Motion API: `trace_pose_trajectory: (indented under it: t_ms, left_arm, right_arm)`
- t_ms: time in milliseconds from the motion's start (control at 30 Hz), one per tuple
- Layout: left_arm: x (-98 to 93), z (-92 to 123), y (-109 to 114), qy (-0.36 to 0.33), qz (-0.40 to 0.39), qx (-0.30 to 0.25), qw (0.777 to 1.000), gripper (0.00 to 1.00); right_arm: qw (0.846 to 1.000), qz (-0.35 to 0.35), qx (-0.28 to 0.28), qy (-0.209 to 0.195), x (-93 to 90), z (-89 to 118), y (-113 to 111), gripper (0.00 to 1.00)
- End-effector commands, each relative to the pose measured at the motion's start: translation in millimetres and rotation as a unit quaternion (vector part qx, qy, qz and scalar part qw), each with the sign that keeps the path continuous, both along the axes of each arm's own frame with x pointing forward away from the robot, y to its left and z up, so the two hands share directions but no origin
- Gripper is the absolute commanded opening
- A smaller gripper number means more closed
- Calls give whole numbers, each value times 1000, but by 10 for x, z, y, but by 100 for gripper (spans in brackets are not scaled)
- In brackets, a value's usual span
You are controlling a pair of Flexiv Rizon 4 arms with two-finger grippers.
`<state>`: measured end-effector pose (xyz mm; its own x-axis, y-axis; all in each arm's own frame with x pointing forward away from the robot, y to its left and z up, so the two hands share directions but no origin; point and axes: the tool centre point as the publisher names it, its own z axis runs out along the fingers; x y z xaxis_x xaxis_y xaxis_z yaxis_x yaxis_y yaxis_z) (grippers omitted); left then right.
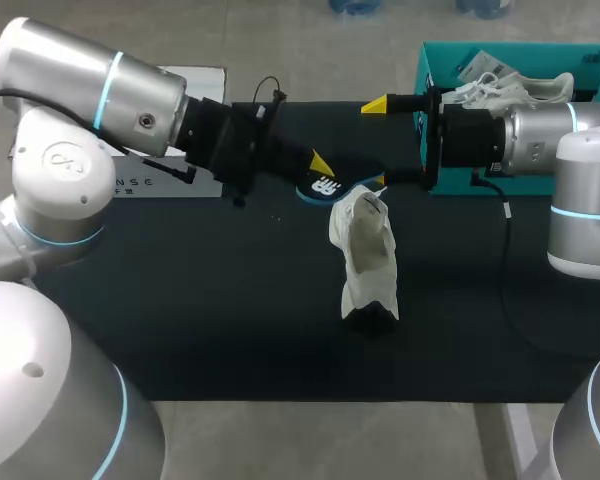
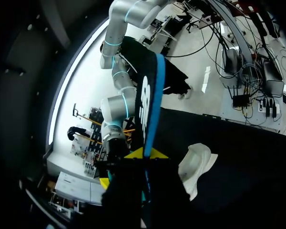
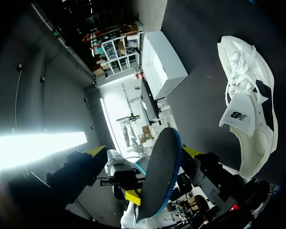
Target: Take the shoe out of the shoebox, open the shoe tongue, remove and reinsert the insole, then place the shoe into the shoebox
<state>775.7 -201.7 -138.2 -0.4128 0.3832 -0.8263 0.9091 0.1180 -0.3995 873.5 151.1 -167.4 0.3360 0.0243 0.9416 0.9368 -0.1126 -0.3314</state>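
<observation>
Head view showed a big black table [image 1: 180, 330] with two silver arms over it. The left arm [image 1: 90, 85] came in from the far left, and the right arm [image 1: 540, 135] came in from the far right. A blue-green shoebox [image 1: 425, 70] sat at the far right corner with a white shoe inside [image 1: 510, 90]. A white lid [image 1: 165, 182] lay at the far left, partly hidden by the left arm.

Another white shoe [image 1: 365, 260] lay on the table near the middle, out of the shoebox. The insole [image 1: 325, 187], black with a blue edge, was up in the air just beyond that shoe.

The left claw [image 1: 322, 172] pinched the insole tight. The right claw [image 1: 377, 142] was spread wide, with the insole's other end between its fingers.
</observation>
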Motion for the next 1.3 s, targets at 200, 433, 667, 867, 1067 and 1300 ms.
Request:
trace_pose_trajectory:
  t_ms: [200, 433, 667, 867, 1067, 1300]
  left_arm:
    - [265, -57, -185, -12, 3, 2, 1000, 0]
    - [280, -89, -161, -9, 13, 2, 1000, 0]
    - [351, -138, -105, -15, 20, 8, 1000, 0]
    - [403, -163, -112, -19, 25, 11, 999, 0]
    - [431, -177, -162, -25, 28, 13, 999, 0]
    - [430, -176, -206, -30, 29, 11, 999, 0]
  right_arm:
    - [1000, -1, 0, 0, -4, -3, 7, 100]
    - [1000, -1, 0, 0, -4, -3, 7, 100]
    - [1000, -1, 0, 0, -4, -3, 7, 100]
    - [1000, -1, 0, 0, -4, -3, 7, 100]
    - [1000, -1, 0, 0, -4, -3, 7, 0]
    - [1000, -1, 0, 0, -4, -3, 7, 0]
